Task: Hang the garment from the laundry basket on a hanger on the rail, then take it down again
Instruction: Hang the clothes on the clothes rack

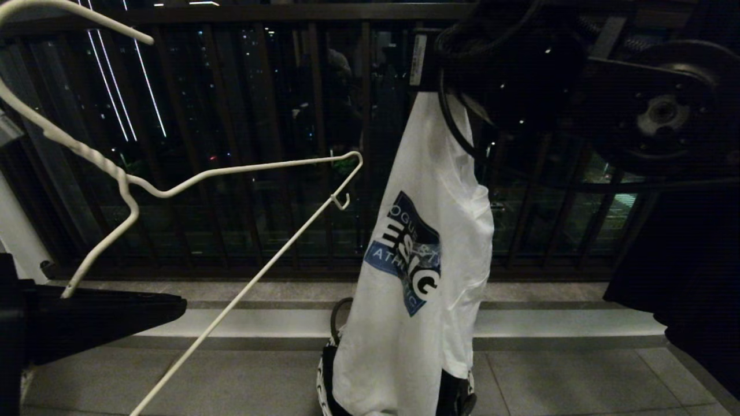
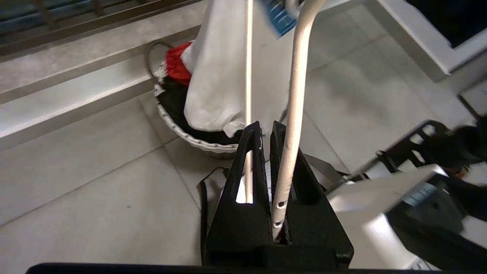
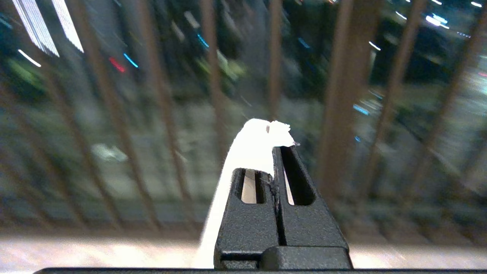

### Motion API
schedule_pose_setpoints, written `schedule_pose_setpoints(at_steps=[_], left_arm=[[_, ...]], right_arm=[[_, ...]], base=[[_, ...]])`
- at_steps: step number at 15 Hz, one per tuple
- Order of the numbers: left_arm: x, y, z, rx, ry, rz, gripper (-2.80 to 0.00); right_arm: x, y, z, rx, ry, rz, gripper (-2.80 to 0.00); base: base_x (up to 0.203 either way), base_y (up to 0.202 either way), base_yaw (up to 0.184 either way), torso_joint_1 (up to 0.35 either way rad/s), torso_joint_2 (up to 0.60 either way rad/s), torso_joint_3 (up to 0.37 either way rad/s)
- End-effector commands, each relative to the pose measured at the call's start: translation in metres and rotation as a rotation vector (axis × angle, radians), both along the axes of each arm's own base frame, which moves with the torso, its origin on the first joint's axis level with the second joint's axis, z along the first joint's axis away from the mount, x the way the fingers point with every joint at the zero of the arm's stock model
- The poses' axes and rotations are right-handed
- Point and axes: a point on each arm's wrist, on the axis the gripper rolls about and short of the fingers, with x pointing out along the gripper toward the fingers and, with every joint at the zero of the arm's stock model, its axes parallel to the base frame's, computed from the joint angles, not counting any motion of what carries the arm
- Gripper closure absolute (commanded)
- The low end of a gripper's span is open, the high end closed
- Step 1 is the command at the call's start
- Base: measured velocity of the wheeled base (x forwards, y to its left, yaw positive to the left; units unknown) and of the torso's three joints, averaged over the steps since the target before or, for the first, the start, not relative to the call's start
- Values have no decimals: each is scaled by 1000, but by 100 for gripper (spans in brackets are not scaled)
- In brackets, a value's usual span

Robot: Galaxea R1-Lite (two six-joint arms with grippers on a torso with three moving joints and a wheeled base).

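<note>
The garment, a white T-shirt with a blue chest graphic, hangs straight down from my right gripper, which is shut on a pinch of its cloth high in front of the balustrade. Its lower end still reaches into the laundry basket on the floor tiles. The hanger, thin white wire, is held up at the left. My left gripper is shut on one wire end of the hanger, deep between the fingers. The rail is out of view.
A dark brown balustrade of vertical bars runs across the back above a pale stone step. The basket also holds black and red cloth. Black fabric hangs at the right. My right arm fills the upper right.
</note>
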Motion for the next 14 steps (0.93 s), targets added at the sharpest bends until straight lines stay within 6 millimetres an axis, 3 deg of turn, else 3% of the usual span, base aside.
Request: schedule_pose_setpoints(at_steps=[1,4,7,14], left_arm=[[-3,3,-1,13,13,-2,0],[-4,3,-5,54,34,-10,0],[1,-1,-8,81,61,-11,0],[13,-13,-14,110,103,-12,0]], right_arm=[[14,13,-34,-113,129,-65,0],[25,23,-65,-186,237,-82,0],[30,26,-80,-226,288,-86,0],[25,24,-73,-172,281,-72,0]], base=[[0,0,0,0,0,0],[0,0,0,0,0,0],[0,0,0,0,0,0],[0,0,0,0,0,0]])
